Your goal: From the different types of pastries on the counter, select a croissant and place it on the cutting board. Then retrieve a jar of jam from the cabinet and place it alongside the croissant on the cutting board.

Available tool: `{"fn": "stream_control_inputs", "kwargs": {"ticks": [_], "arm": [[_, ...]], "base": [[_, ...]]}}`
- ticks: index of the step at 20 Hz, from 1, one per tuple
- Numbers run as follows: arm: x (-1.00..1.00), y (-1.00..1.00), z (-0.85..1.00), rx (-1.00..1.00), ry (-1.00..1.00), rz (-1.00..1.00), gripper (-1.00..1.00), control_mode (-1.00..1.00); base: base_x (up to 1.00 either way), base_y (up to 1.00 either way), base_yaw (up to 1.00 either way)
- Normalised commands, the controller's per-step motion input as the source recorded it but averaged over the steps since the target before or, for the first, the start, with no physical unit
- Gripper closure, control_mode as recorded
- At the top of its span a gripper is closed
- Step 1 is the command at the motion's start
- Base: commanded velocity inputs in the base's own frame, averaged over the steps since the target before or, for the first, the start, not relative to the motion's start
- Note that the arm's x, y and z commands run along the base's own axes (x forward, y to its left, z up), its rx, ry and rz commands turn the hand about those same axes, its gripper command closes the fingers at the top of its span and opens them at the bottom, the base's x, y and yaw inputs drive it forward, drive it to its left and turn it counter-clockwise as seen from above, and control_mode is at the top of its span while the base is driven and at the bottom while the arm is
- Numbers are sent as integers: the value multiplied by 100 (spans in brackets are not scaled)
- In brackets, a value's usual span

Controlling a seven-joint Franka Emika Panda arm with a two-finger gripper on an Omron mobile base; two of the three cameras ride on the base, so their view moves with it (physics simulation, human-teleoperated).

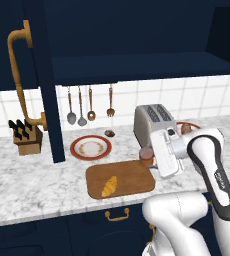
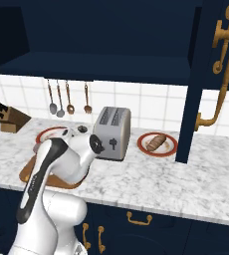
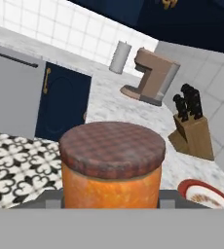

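The jar of jam (image 3: 112, 165), orange with a reddish checked lid, sits between my grey fingers (image 3: 49, 197); my gripper (image 3: 112, 200) is shut on it. From the left base view the jar of jam (image 1: 146, 153) hangs at the far right corner of the cutting board (image 1: 132, 175), in front of my gripper (image 1: 150, 158); whether it touches the wood I cannot tell. The golden croissant (image 1: 109, 186) lies on the board's near left part. The navy cabinet (image 1: 47, 85) door stands open, brass handle (image 1: 20, 75) showing. The marbled counter (image 1: 32, 180) carries it all.
A silver toaster (image 1: 154, 121) stands right behind the jar. A red-rimmed plate (image 1: 90, 147) and a tiny dark lump (image 1: 109, 133) lie behind the board. The brown elongated bread roll (image 2: 157, 142) rests on a second plate. Knife block (image 1: 27, 137) at far left; utensils hang on the wall.
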Motion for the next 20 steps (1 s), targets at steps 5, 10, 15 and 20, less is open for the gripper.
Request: {"fn": "stream_control_inputs", "kwargs": {"ticks": [5, 10, 15, 20], "arm": [[25, 14, -35, 0, -12, 0, 100, -100], [26, 0, -44, 13, 1, 0, 100, -100], [23, 3, -56, 13, 12, 0, 100, -100], [7, 19, -82, 12, 13, 0, 100, -100]], "base": [[0, 0, 0], [0, 0, 0], [0, 0, 0], [0, 0, 0]]}}
